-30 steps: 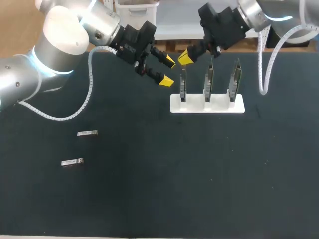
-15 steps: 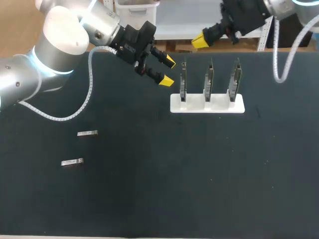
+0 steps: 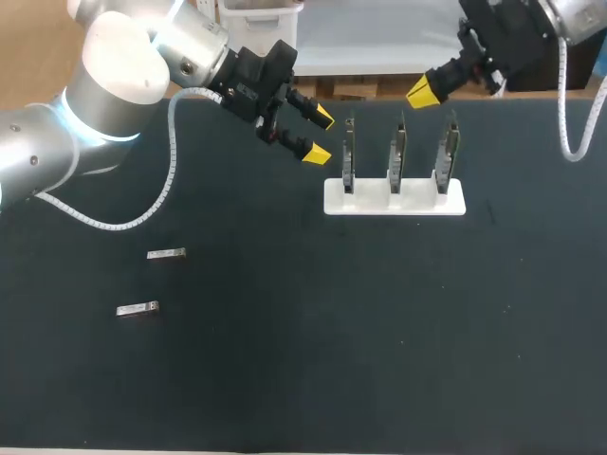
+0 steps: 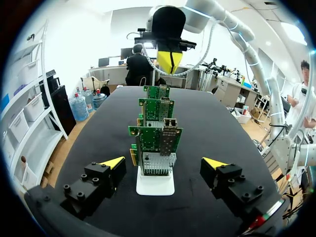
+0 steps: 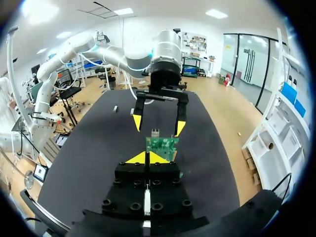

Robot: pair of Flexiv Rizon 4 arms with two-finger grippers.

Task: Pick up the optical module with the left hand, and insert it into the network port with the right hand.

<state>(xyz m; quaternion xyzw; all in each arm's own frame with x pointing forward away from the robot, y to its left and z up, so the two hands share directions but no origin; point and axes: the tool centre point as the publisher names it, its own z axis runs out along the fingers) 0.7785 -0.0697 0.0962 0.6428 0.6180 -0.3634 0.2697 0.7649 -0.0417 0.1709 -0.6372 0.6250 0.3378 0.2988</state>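
Two small silver optical modules (image 3: 167, 253) (image 3: 137, 309) lie on the black table at the left. A white stand (image 3: 394, 199) holds three upright green network cards (image 3: 348, 156). My left gripper (image 3: 319, 135) hovers open just left of the stand, holding nothing. In the left wrist view the cards (image 4: 155, 143) stand in a row ahead of that gripper (image 4: 163, 165), the nearest with a metal port (image 4: 170, 140). My right gripper (image 3: 424, 92) is shut and empty, up by the table's far edge behind the cards. Ahead of this shut gripper (image 5: 147, 158), the right wrist view shows the cards (image 5: 160, 144).
The stand sits near the far edge of the black table (image 3: 379, 360). My left arm (image 3: 114, 85) comes in over the table's far left corner. One module (image 5: 115, 108) shows far beyond the cards in the right wrist view.
My right gripper has pulled away from beside the leftmost card, moving right and back toward the table's far edge. The left arm, cards and modules have not moved.
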